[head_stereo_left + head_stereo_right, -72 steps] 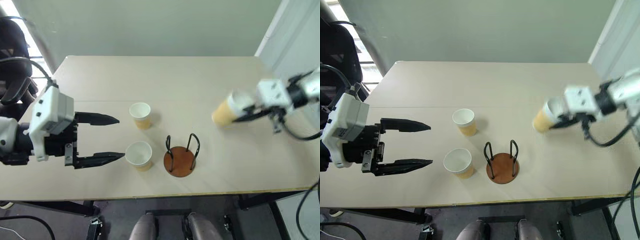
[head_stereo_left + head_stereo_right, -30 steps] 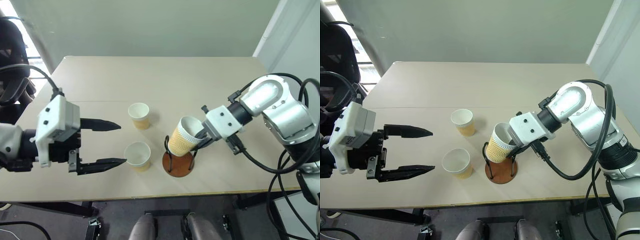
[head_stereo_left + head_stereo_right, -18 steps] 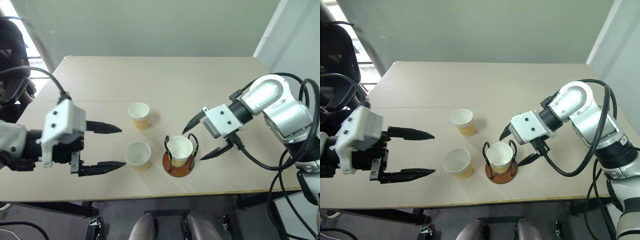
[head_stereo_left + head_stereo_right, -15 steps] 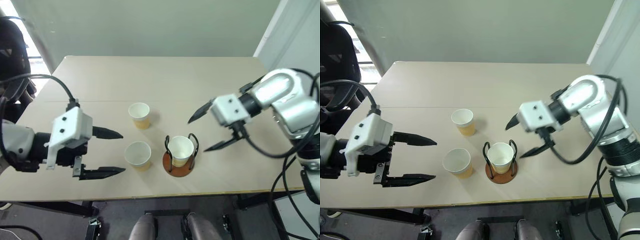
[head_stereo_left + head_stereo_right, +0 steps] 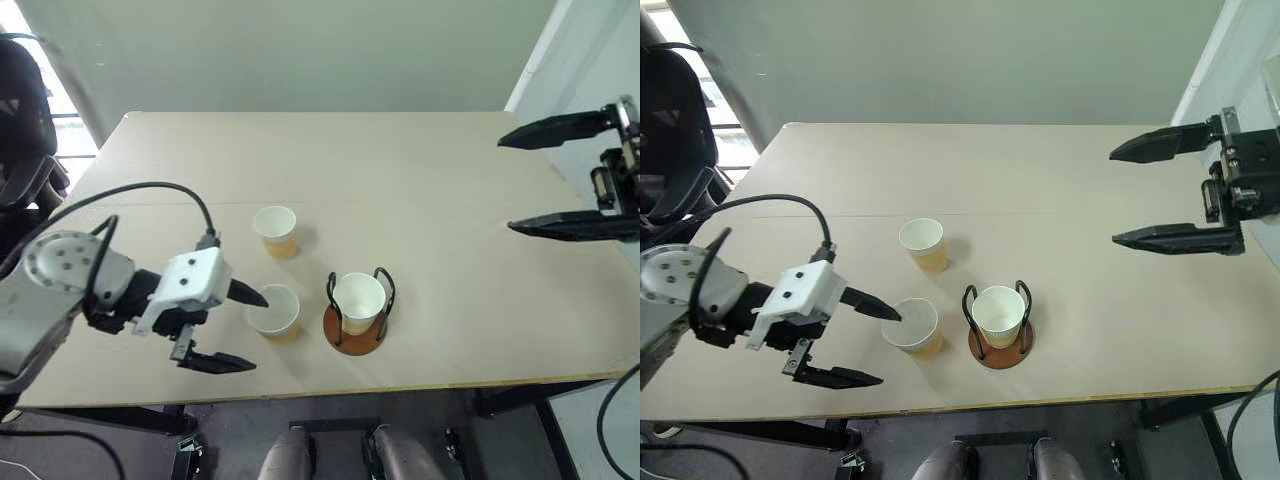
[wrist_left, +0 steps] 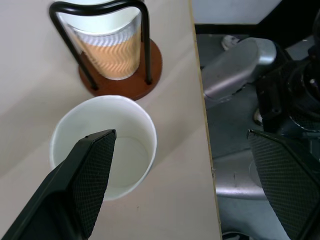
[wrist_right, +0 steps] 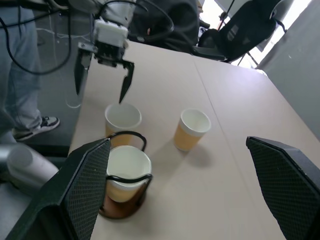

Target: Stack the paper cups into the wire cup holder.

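On the table (image 5: 420,170), the left gripper (image 5: 232,330) is hanging wide open and empty, one finger over the nearest paper cup (image 5: 273,311), beside the wire cup holder (image 5: 357,312) housing one cup (image 5: 359,300). Next: straddling its wall, closing. The right gripper (image 5: 565,172) is gaping empty.

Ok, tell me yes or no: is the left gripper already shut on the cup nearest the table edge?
No: the left gripper is open, one finger over the nearest cup, the other outside it.
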You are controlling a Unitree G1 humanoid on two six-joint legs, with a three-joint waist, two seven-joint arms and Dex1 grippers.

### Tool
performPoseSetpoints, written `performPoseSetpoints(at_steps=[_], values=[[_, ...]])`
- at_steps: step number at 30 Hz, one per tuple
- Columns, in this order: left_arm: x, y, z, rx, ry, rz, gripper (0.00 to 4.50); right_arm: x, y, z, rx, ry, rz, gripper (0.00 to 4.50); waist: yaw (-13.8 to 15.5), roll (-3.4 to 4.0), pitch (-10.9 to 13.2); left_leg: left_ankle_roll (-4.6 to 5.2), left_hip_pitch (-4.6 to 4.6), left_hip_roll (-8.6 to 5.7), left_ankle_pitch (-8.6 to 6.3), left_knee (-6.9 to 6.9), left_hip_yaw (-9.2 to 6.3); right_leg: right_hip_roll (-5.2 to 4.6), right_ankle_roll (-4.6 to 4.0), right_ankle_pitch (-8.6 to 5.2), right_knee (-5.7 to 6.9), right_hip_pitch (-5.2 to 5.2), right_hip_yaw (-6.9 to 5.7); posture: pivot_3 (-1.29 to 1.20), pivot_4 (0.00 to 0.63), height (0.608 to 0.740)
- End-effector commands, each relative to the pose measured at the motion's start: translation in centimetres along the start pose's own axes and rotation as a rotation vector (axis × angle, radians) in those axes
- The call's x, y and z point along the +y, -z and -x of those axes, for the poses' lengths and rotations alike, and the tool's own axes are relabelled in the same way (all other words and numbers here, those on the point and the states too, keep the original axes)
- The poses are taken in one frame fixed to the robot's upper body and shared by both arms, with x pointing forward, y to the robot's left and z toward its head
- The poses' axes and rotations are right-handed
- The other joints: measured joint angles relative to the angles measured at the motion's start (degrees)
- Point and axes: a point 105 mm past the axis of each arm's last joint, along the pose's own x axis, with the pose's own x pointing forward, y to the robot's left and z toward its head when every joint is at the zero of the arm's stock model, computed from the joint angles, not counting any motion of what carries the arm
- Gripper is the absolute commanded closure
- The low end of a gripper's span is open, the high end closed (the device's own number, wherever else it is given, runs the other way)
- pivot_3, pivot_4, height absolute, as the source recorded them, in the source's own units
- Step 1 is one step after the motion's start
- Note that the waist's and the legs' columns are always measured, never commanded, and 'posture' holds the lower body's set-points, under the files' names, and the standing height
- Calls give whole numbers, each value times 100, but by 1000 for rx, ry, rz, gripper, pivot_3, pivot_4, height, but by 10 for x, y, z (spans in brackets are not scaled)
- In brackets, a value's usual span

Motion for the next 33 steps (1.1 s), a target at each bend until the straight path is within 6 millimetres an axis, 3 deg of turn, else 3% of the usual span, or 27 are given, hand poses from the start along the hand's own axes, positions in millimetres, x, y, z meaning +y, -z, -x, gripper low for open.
performPoseSetpoints(at_steps=[1,14,17,27,28,33], values=[[1,3,-3,23,39,-21,0,12,-19,7,-17,29,30,45,1,1,1,0,-1,0,0,1,0,0,1,0,0,0,0,0,150,740],[22,29,-21,120,64,-64,0,26,-23,15,23,122,-27,45,19,2,-1,6,-7,-1,1,10,0,0,26,1,-6,2,3,0,150,740],[22,28,-26,110,77,-71,571,26,-24,16,33,130,-27,0,21,2,-1,7,-8,-2,0,12,0,0,38,3,-7,3,3,0,150,740],[24,23,-24,96,75,-81,4245,22,-23,14,50,138,-25,0,30,2,-1,11,-8,-2,1,15,0,0,75,21,-8,5,3,0,150,740],[24,23,-24,97,78,-79,4476,22,-23,14,50,138,-24,0,30,2,-2,12,-8,-2,2,16,0,0,78,22,-8,5,3,0,150,740],[23,20,-22,85,65,-75,4476,19,-21,13,54,137,-19,0,30,3,-2,14,-8,-2,3,17,0,0,80,22,-8,6,3,0,150,740]])
